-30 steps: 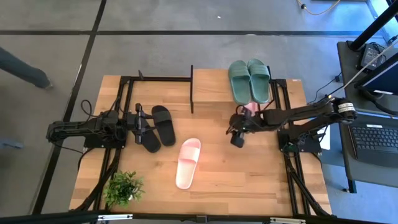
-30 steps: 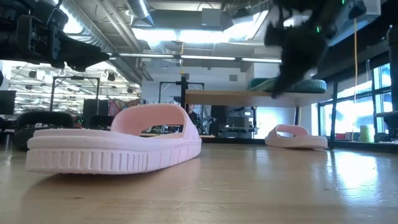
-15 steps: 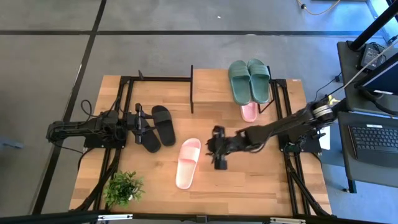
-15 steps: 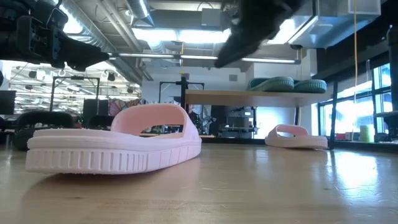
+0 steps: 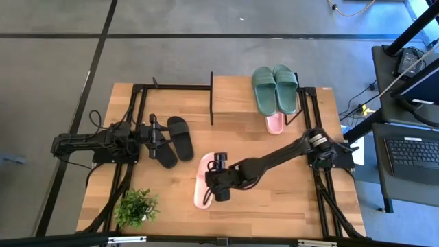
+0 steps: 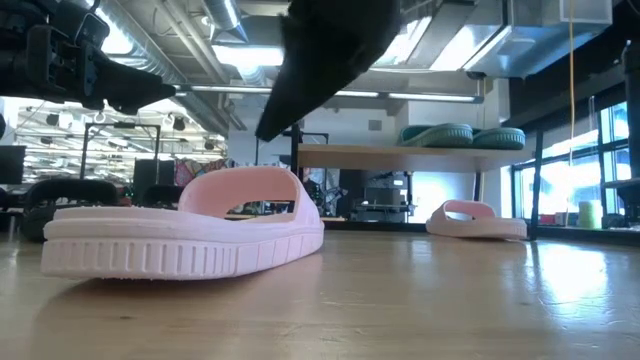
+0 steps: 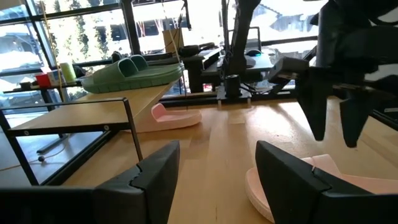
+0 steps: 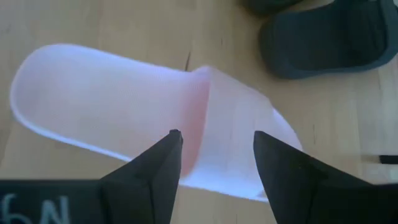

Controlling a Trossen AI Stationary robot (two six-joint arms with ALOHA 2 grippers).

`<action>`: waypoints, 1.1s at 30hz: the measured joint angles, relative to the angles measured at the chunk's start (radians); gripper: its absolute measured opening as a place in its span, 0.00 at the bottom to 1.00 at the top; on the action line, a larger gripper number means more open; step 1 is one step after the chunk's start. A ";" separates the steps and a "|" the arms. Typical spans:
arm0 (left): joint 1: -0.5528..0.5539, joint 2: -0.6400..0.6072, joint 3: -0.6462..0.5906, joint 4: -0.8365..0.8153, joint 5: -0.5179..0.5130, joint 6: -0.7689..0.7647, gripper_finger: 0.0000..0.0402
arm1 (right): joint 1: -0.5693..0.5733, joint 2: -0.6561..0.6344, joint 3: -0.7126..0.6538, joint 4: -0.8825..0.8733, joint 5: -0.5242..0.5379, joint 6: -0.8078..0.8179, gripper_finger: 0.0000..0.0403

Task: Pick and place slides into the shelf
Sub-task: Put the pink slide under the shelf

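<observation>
One light pink slide [image 5: 204, 184] lies flat on its sole in the middle of the table, strap [image 8: 233, 124] up. My right gripper [image 5: 214, 182] hangs open just above it, a finger on each side of the strap [image 8: 217, 155], clear of it in the low view [image 6: 300, 80]. The second pink slide [image 5: 274, 123] rests on the table under the shelf [image 5: 233, 96]. The dark green pair [image 5: 276, 89] sits on the shelf's top board. The black pair [image 5: 175, 140] lies on the table under my left gripper [image 5: 159, 134], which is open [image 7: 217, 180] and raised.
A small potted plant [image 5: 136, 206] stands at the table's near left corner. Black frame rails [image 5: 127, 171] run along both sides of the table. Bare wood lies between the pink slide and the shelf. A laptop desk [image 5: 411, 154] stands beyond the right edge.
My right gripper has swept from beside the shelf toward the table's left and near edge, ending over the pink slide in the middle. The slides and my left arm have stayed where they were.
</observation>
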 joint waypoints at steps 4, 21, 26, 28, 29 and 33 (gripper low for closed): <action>0.000 0.000 0.000 0.000 0.001 -0.002 0.51 | 0.000 0.055 0.034 -0.005 0.003 0.002 0.50; 0.000 0.000 0.000 0.000 0.005 -0.001 0.51 | -0.039 0.110 0.038 -0.069 0.068 0.042 0.50; 0.000 0.000 0.000 0.000 0.005 -0.001 0.51 | -0.045 0.125 0.039 -0.069 0.069 0.021 0.50; 0.000 0.000 0.000 0.000 0.005 0.000 0.51 | -0.045 0.125 0.039 -0.069 0.069 0.010 0.50; 0.000 0.000 0.000 0.000 0.004 0.001 0.51 | -0.045 0.125 0.039 -0.068 0.069 0.011 0.50; 0.000 0.000 0.000 0.000 0.004 0.001 0.51 | -0.045 0.125 0.038 -0.065 0.069 0.043 0.49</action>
